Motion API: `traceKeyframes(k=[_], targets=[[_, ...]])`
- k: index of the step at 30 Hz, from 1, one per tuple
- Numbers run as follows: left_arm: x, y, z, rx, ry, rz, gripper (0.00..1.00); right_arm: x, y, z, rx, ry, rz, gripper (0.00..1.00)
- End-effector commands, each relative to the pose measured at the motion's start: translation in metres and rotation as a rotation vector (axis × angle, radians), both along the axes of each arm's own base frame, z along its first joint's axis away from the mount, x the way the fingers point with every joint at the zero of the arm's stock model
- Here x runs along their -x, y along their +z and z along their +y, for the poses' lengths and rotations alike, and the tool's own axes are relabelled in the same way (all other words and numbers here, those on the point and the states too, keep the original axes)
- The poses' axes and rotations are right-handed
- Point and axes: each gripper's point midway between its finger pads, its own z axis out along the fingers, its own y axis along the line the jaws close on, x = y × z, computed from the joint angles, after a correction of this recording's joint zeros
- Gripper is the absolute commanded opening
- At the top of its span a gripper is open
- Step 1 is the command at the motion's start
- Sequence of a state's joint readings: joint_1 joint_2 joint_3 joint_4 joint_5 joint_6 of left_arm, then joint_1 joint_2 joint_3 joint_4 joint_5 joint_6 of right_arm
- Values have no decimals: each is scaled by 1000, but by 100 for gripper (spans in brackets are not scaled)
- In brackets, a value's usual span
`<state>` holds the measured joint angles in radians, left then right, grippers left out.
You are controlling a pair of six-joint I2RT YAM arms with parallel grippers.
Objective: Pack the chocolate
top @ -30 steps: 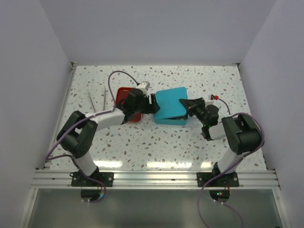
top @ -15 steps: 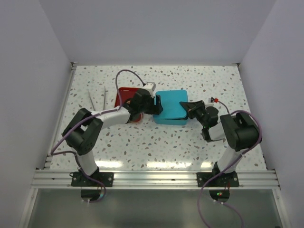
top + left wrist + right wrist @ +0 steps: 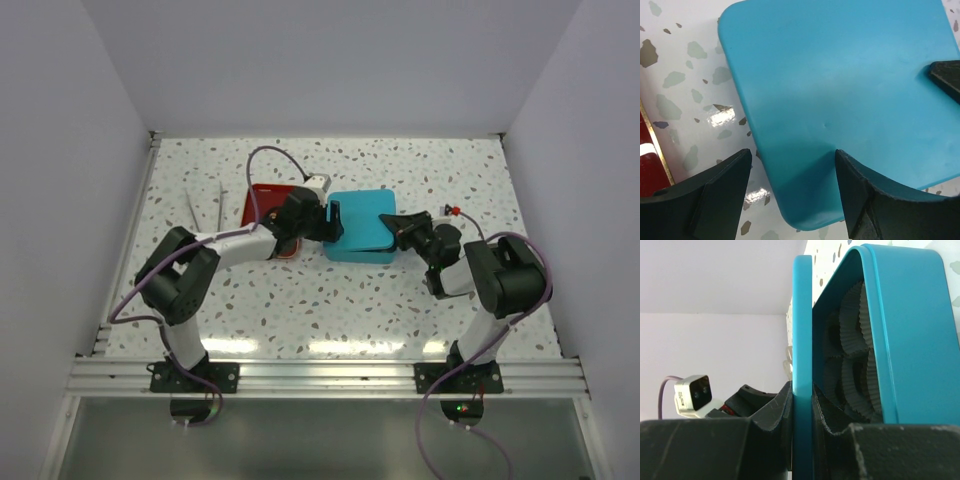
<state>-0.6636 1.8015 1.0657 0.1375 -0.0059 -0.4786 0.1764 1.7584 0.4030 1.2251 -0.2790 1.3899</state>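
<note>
Right gripper point(image 3: 801, 395) is pinching flat teal square lid point(image 3: 801, 340) edge over teal cup-lined tin point(image 3: 920, 340) — left gripper point(image 3: 790, 160) is hovering, fingers spread

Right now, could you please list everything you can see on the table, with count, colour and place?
lid: one, teal, table centre, tilted up off the tin
tin: one, teal, under the lid
paper cups: several, dark in shadow, inside the tin; contents not visible
tray: one, red with gold rim, left of the tin, partly under the left arm
thin sticks: two, pale, far left of the table
table: one, white, speckled
left gripper: one, black, open, at the lid's left edge
right gripper: one, black, shut on the lid's right edge
</note>
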Motion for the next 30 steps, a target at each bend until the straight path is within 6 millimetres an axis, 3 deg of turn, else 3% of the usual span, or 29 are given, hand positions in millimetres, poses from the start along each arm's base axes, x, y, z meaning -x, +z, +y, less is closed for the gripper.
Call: traceKeyframes(k=[1,3,6,9,10,20,25,30], targets=[[-2,17,-24,89,-81,-44,73,-1,10,-4,20,-7,-42,10],[2,16,-28,110,-106,-32,73,0,12,-4,24,-6,-44,13],[4,12,-28,111,-110,-20,73,0,12,-4,31,-4,-46,25],[6,7,-28,111,-107,-3,73,0,12,-4,35,-3,-45,27],[6,7,-29,119,-113,-4,73,1,13,-4,36,-3,-47,34],[5,14,-34,145,-125,-10,73,2,13,-6,42,-5,-47,64],[6,12,-35,145,-127,-6,73,3,17,-8,57,-9,-49,73],[5,13,-35,145,-126,-8,73,3,24,-10,107,-7,-57,73]])
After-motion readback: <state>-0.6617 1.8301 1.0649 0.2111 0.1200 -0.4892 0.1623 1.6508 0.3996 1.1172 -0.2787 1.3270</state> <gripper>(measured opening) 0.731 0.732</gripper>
